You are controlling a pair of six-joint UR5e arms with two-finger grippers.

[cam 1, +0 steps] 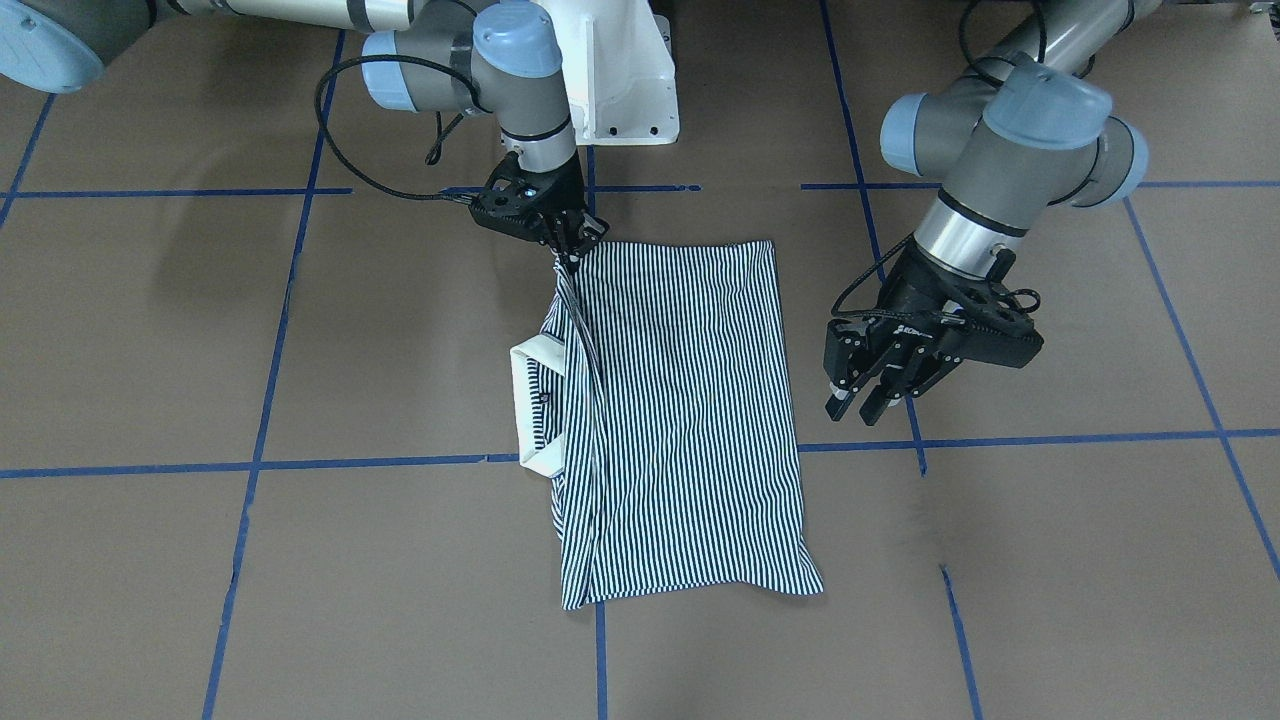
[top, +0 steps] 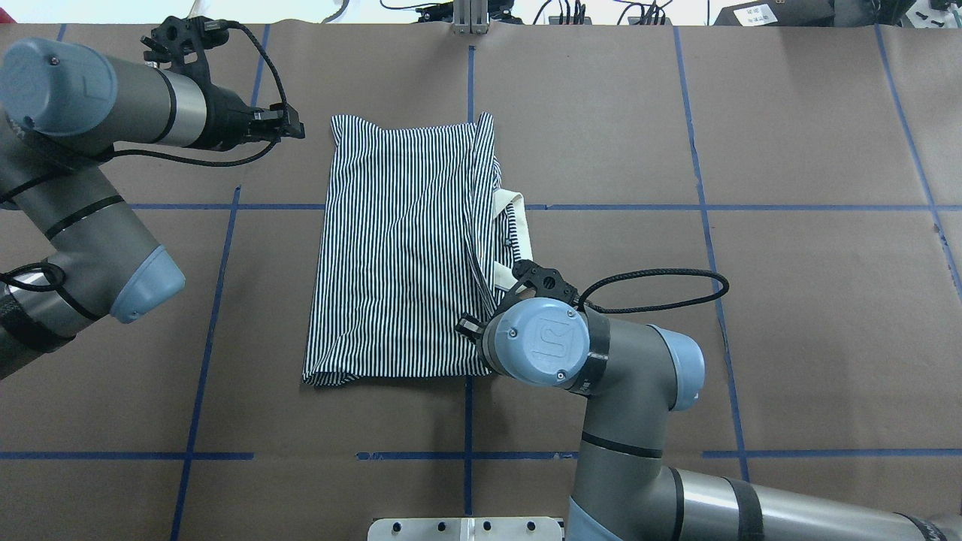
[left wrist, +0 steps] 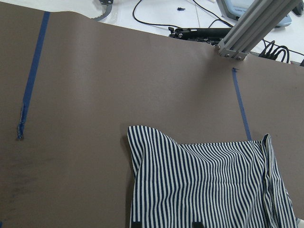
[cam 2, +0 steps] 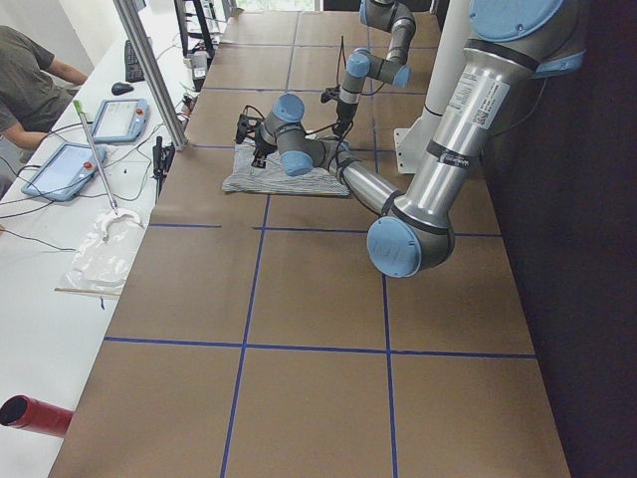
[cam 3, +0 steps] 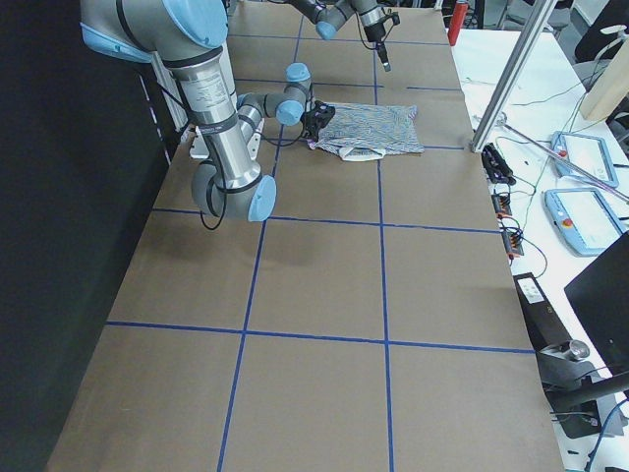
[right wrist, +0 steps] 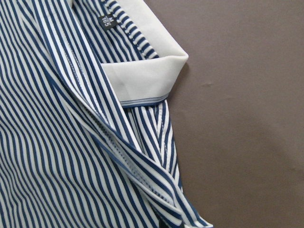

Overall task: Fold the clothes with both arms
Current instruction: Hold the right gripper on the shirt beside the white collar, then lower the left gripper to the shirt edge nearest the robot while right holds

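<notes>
Exterior front-facing view: the striped polo shirt (cam 1: 690, 400) lies folded into a long rectangle mid-table (cam 1: 300, 600), its white collar (cam 1: 528, 410) poking out on the robot's right side. The right gripper (cam 1: 570, 245) has its fingers closed on the shirt's corner nearest the robot base. The left gripper (cam 1: 858, 405) hangs beside the opposite long edge, fingers spread, holding nothing.

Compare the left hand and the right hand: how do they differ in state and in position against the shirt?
The left hand is open, jaws apart; the right hand is closed, pinching the striped polo shirt at a collar-side corner. The left hand hangs clear of the shirt, beside it over the bare table; the right hand sits on the shirt's edge. Both are black two-finger hands pointing down.
</notes>
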